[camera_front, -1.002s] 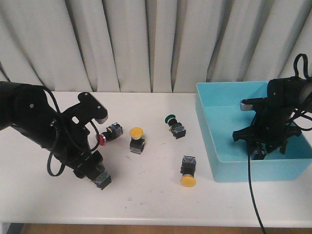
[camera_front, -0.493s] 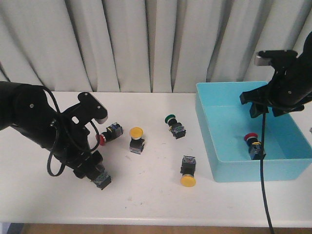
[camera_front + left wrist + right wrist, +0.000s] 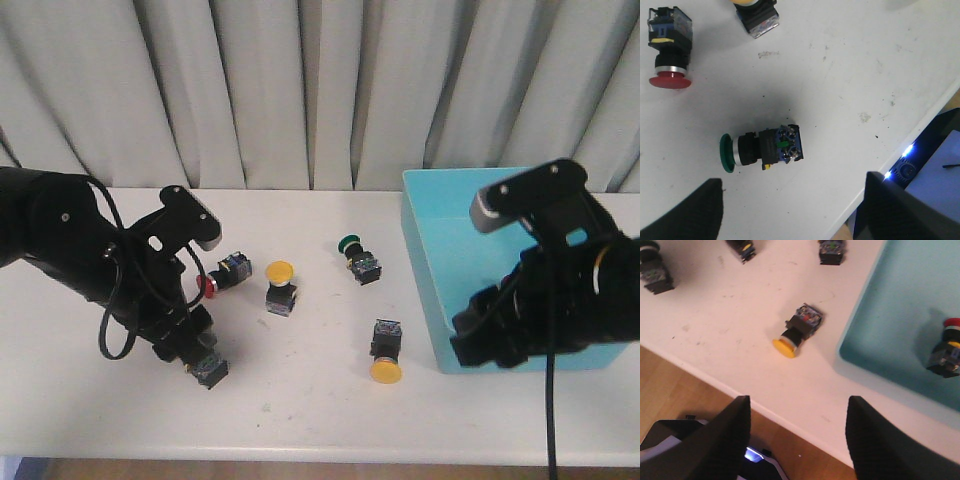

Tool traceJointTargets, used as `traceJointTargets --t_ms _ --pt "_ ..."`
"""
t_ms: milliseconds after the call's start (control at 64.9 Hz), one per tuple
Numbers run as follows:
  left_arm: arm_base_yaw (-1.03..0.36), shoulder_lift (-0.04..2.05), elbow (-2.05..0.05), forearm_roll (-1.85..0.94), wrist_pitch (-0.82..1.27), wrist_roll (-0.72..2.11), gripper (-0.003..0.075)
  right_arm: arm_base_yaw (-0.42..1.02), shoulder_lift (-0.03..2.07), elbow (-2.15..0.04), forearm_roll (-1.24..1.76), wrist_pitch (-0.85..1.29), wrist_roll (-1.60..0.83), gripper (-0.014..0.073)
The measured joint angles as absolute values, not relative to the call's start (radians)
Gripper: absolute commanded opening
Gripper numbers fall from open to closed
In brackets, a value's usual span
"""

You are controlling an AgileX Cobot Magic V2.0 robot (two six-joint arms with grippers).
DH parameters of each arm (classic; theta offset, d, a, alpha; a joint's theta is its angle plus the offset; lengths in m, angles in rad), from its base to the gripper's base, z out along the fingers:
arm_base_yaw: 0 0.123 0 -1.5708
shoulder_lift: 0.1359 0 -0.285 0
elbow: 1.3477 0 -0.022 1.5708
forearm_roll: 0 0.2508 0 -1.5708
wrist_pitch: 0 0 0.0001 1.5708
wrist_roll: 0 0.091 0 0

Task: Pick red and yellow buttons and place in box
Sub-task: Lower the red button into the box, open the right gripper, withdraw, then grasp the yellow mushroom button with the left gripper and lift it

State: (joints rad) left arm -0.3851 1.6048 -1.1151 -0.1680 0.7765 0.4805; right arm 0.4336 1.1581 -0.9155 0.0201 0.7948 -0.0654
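On the white table, no readable writing or brand on any switch; the small coloured marks on the bodies are too tiny to make out.

The box sits at the table's right side. Inside it, per the right wrist view, lies one red button in the box, on the box floor near a wall. In the front view the right arm blocks that spot.

Still out on the table: a red button on its side, cap toward the left arm; a yellow button just right of it, cap up toward the curtain; a 2nd yellow button near the box, cap pointing at the front edge, just left of the box's near corner. Also a green button further back, and another green button near the left arm, lying on its side.

Left tool: fingers wide apart, holding nothing, hovering above the green switch by the front edge; the red button is off to one side, apart from it.

Right tool: fingers spread wide, empty, up over the table's front edge by the box's near-left corner; the 2nd yellow button lies between and beyond the finger tips, not touched.
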Motion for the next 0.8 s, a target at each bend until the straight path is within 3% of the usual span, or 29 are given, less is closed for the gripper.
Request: traceJointTargets --t_ms 431,801 --pt "-0.424 1.738 -1.137 -0.237 0.626 0.454 0.0566 0.480 1.054 -0.753 0.017 0.739 -0.067 0.0413" --pt "-0.476 1.958 -1.385 -0.187 0.565 0.157 0.0566 0.480 1.054 -0.753 0.017 0.693 -0.067 0.0381"
